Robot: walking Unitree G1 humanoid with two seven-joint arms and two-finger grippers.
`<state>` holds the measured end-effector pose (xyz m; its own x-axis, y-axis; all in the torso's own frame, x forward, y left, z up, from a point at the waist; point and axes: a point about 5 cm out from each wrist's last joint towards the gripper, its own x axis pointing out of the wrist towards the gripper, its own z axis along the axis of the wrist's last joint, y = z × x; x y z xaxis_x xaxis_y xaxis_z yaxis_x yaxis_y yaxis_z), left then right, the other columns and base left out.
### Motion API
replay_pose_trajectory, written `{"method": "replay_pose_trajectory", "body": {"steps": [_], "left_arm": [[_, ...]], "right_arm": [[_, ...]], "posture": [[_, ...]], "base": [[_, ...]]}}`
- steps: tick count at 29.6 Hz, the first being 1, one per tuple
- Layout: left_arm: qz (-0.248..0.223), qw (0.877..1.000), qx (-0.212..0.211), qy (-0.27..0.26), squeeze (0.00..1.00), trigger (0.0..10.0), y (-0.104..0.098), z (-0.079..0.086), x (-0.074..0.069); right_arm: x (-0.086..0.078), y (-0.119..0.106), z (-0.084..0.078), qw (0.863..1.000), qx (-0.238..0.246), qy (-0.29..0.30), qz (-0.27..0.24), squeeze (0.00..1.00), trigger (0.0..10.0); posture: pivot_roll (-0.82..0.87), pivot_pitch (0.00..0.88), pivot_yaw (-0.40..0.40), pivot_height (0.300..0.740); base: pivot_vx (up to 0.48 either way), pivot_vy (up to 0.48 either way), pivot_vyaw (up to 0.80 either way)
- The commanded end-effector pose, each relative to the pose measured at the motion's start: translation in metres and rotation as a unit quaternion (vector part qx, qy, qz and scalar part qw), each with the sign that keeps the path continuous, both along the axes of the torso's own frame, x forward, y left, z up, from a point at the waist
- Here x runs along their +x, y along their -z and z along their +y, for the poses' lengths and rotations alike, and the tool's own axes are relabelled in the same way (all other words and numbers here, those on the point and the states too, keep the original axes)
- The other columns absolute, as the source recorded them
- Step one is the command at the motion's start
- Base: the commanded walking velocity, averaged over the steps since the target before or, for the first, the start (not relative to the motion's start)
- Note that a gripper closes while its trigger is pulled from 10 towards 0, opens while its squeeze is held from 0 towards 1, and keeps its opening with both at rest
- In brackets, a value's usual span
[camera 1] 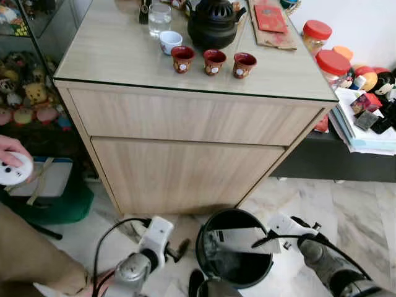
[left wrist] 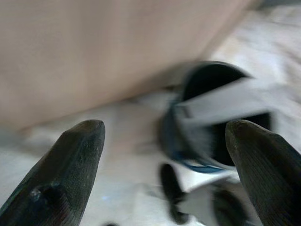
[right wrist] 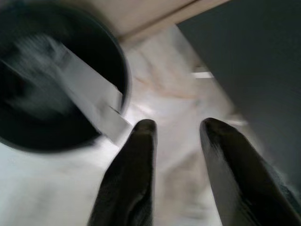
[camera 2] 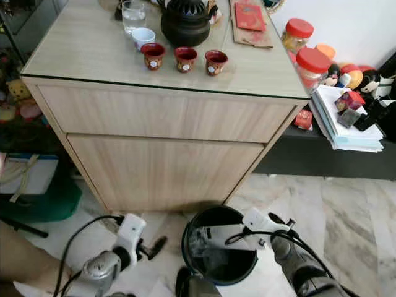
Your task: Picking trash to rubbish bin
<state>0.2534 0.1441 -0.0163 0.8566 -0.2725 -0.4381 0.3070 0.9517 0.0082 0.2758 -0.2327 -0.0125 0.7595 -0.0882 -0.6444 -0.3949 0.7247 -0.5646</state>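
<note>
Bin (camera 1: pixel 207 260): a flat white strip (camera 1: pixel 238 240) is lodged across the rim, half inside.
Right gripper (right wrist: pixel 176 129): fingers parted, nothing held.
Left gripper (left wrist: pixel 164 136): spread wide, empty.
Risk: the strip could be tipped out onto the floor if knocked.

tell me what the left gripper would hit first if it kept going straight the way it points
Probably the black rubbish bin: the open left gripper looks across bare floor at it, where a white strip of trash leans. Depth is blurry, so unsure.

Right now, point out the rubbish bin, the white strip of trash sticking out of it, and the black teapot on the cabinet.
rubbish bin (camera 1: pixel 209 270), left eye view, on its near left rim.
white strip of trash (camera 1: pixel 238 238), left eye view, on the strip's middle.
black teapot (camera 1: pixel 212 28), left eye view, on the pot's round body.
</note>
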Motion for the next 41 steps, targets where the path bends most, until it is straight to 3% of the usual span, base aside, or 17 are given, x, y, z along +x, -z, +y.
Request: {"method": "replay_pose_trajectory", "body": {"steps": [1,2,3,4,5,7,9,10,12,15,16,17,26,41], "left_arm": [[0.04,0.997,0.016,-0.071,0.0,10.0,0.019,0.013,-0.016],[0.058,0.993,0.02,-0.105,0.0,10.0,0.026,0.022,-0.024],[0.058,0.993,0.02,-0.105,0.0,10.0,0.026,0.022,-0.024],[0.07,0.989,0.022,-0.126,0.0,10.0,0.03,0.027,-0.029],[0.092,0.983,0.016,-0.161,0.0,10.0,0.039,0.034,-0.041],[0.104,0.978,0.019,-0.18,0.0,10.0,0.045,0.037,-0.049],[0.106,0.977,0.019,-0.183,0.0,10.0,0.046,0.037,-0.05],[0.116,0.972,0.015,-0.201,0.0,10.0,0.05,0.039,-0.058],[0.121,0.968,0.013,-0.219,0.0,10.0,0.053,0.04,-0.063],[0.124,0.963,0.021,-0.237,0.0,10.0,0.055,0.043,-0.066],[0.113,0.957,0.034,-0.265,0.0,10.0,0.055,0.048,-0.068],[0.107,0.955,0.04,-0.274,0.0,10.0,0.054,0.05,-0.069],[0.106,0.955,0.031,-0.276,0.0,10.0,0.055,0.05,-0.07],[0.098,0.958,0.027,-0.268,0.0,10.0,0.054,0.046,-0.068]], "right_arm": [[-0.009,0.006,-0.002,0.994,0.092,0.062,0.005,0.0,10.0],[-0.01,0.007,-0.001,0.983,0.152,0.1,0.002,0.0,10.0],[-0.01,0.007,-0.001,0.983,0.152,0.1,0.002,0.0,10.0],[-0.01,0.008,0.0,0.973,0.192,0.125,-0.002,0.0,10.0],[-0.013,0.01,0.002,0.951,0.264,0.162,-0.004,0.0,10.0],[-0.015,0.011,0.002,0.936,0.305,0.178,-0.009,0.0,10.0],[-0.015,0.011,0.002,0.933,0.312,0.181,-0.012,0.0,10.0],[-0.018,0.012,-0.001,0.92,0.334,0.204,-0.018,0.0,10.0],[-0.02,0.014,-0.002,0.908,0.354,0.221,-0.022,0.0,10.0],[-0.023,0.015,-0.004,0.903,0.362,0.231,-0.023,0.0,10.0],[-0.027,0.017,-0.008,0.889,0.377,0.258,-0.028,0.0,10.0],[-0.028,0.018,-0.009,0.884,0.382,0.266,-0.029,0.0,10.0],[-0.032,0.02,-0.011,0.879,0.388,0.276,-0.03,0.0,10.0],[-0.034,0.022,-0.011,0.878,0.389,0.278,-0.03,0.0,10.0]], "posture": [[0.04,0.235,-0.196,0.74],[0.04,0.235,-0.196,0.74],[0.04,0.235,-0.196,0.74],[0.04,0.235,-0.196,0.74],[0.04,0.235,-0.197,0.74],[0.04,0.235,-0.197,0.74],[0.04,0.235,-0.197,0.74],[0.04,0.235,-0.197,0.74],[0.04,0.235,-0.197,0.74],[0.04,0.235,-0.197,0.74],[0.04,0.233,-0.195,0.74],[0.04,0.233,-0.195,0.74],[0.04,0.233,-0.193,0.74],[0.04,0.23,-0.197,0.74]], "base": [[0.0,0.0,0.0],[0.0,0.0,0.0],[0.0,0.0,0.0],[0.0,0.0,0.0],[0.0,0.0,0.0],[0.0,0.0,0.0],[0.0,0.0,0.0],[0.0,0.0,0.0],[0.0,0.0,0.0],[0.0,0.0,0.0],[0.0,0.0,0.0],[0.0,0.0,0.0],[0.0,0.0,0.0],[-0.255,0.0,0.0]]}}
